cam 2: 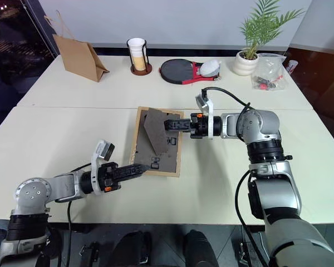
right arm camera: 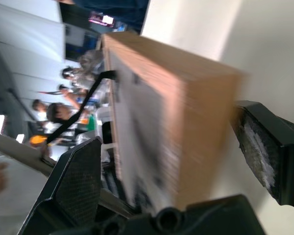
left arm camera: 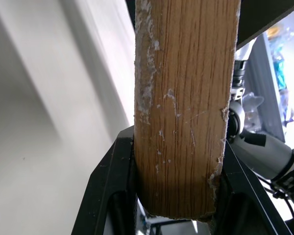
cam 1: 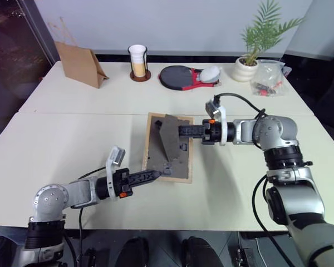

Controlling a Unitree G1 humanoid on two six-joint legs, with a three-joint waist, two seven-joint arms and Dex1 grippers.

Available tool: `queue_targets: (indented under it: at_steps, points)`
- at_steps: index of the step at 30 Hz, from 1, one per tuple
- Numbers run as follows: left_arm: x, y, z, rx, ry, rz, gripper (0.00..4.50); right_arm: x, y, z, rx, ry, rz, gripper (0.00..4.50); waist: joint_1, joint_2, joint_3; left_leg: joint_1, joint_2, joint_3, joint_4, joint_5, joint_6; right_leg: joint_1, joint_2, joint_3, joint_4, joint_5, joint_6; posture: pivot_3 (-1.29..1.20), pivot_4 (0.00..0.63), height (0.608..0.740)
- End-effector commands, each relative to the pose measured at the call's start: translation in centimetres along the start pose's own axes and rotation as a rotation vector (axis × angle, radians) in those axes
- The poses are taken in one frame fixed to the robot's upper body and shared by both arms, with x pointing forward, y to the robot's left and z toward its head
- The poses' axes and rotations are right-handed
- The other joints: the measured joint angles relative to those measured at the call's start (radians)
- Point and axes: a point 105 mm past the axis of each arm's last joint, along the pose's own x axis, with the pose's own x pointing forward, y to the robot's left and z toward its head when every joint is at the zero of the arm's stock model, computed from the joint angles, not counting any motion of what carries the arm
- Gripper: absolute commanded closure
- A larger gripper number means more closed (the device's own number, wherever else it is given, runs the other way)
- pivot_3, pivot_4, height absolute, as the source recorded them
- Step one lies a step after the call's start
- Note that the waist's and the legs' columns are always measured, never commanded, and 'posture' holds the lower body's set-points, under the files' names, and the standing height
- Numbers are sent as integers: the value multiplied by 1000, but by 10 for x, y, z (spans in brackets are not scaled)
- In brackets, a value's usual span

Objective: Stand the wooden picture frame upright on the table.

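Note:
The wooden picture frame (cam 1: 178, 161) is held back-side up above the middle of the table (cam 1: 72, 144), dark grey panel showing and its stand (cam 1: 170, 138) folded out and raised. My left gripper (cam 1: 155, 176) is shut on the frame's near edge; in the left wrist view the light-wood rim (left arm camera: 186, 107) sits tight between both fingers (left arm camera: 108, 186). My right gripper (cam 1: 183, 131) reaches in level from the right and is open, straddling the frame's far right edge. In the right wrist view the wood (right arm camera: 186, 137) stands between the fingers (right arm camera: 73, 181) with gaps on both sides.
Along the table's far side stand a brown paper bag (cam 1: 78, 64), a cup in a holder (cam 1: 138, 62), a table tennis paddle (cam 1: 181, 77), a potted plant (cam 1: 247, 67) and a clear plastic bag (cam 1: 270, 78). A seam (cam 1: 89, 113) crosses the table behind the frame.

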Motion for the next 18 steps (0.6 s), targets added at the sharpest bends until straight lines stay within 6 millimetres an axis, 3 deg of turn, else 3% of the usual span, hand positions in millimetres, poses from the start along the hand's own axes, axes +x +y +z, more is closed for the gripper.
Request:
queue_targets:
  at_steps: [1, 5, 7, 11, 15, 18]
  points:
    - [-1, -16, 6, 45, -24, -56, 3432, -31, 8, 9, -288, 19, -84, 58, 1, 0, 0, 0, 0, 0, 0, 0, 0, 0, 0, 0, -1, 0, 0, 0, 150, 740]
    - [-2, -19, 9, 50, -28, -60, 3432, -62, 0, -5, -702, 196, -242, 58, -1, 0, 0, -2, -1, 0, 0, -1, 1, 0, 0, 0, -3, 0, 0, 0, 150, 740]
    - [-1, -20, 10, 50, -31, -60, 3432, -72, -8, 3, -1054, 251, -369, 58, -11, 0, 0, -1, 0, 1, 0, -1, 1, 0, 1, 1, -3, 0, 1, 0, 150, 740]
    - [2, -22, 13, 38, -46, -76, 3432, -59, 2, 19, -1861, 200, -447, 58, -15, 0, 0, 3, 1, 3, 0, 0, 0, 0, 6, 4, 1, 0, 1, 0, 150, 740]
    - [4, -25, 13, 21, -43, -87, 3432, -42, 16, 10, -2360, 72, -367, 58, -12, 0, 0, 4, 2, 3, 1, 2, -4, 0, 7, 6, 3, 0, 1, 0, 150, 740]
    - [5, -24, 12, -13, -48, -94, 3432, -34, 20, 4, -2517, -65, -319, 58, -7, 0, 0, 4, 1, 3, 2, 7, -12, 0, 6, 6, 3, 0, 1, 0, 150, 740]
